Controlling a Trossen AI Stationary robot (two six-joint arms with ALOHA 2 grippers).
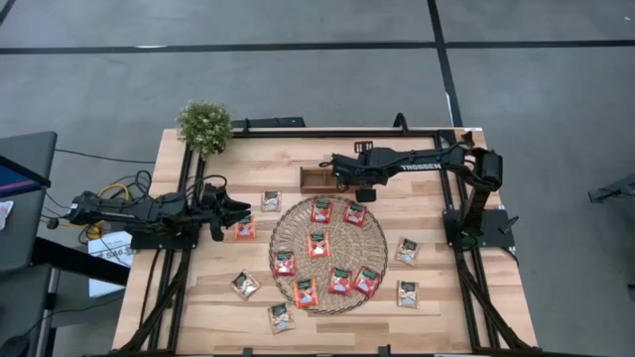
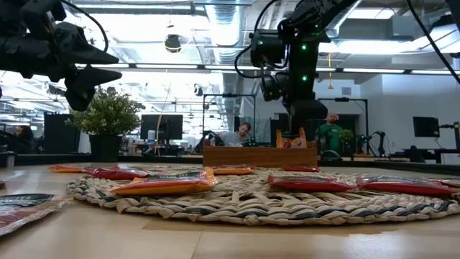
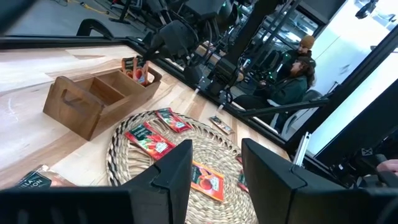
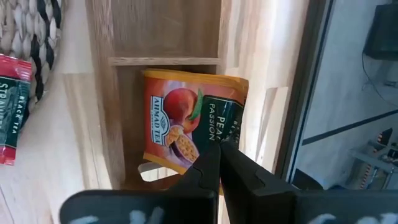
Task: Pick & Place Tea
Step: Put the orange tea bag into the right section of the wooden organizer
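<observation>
Several red-orange and whitish tea sachets lie flat on the round straw mat (image 1: 298, 230) and on the bare table around it. My right gripper (image 4: 219, 149) is shut over the small wooden tray (image 1: 316, 178), on an orange peach tea sachet (image 4: 186, 118) inside one compartment. My left gripper (image 1: 238, 210) hovers open, above the table's left side. It is near an orange sachet (image 1: 245, 228) and a whitish one (image 1: 270, 200), and touches neither. My right gripper pinches the orange sachet between its two fingertips at the upper edge (image 4: 186, 158), coming from above and pointing down. The sachet hangs tilted below the fingers, down into the tray compartment and partly above the tray wall (image 2: 282, 138). Whether its lower end rests on the tray floor is hidden.
A potted plant (image 1: 204, 126) stands at the far left corner. The tray's other compartment (image 3: 99, 90) holds nothing. Loose sachets lie right of the mat (image 1: 407, 250) and near the front edge (image 1: 281, 317). People sit in the room beyond the table (image 3: 292, 74).
</observation>
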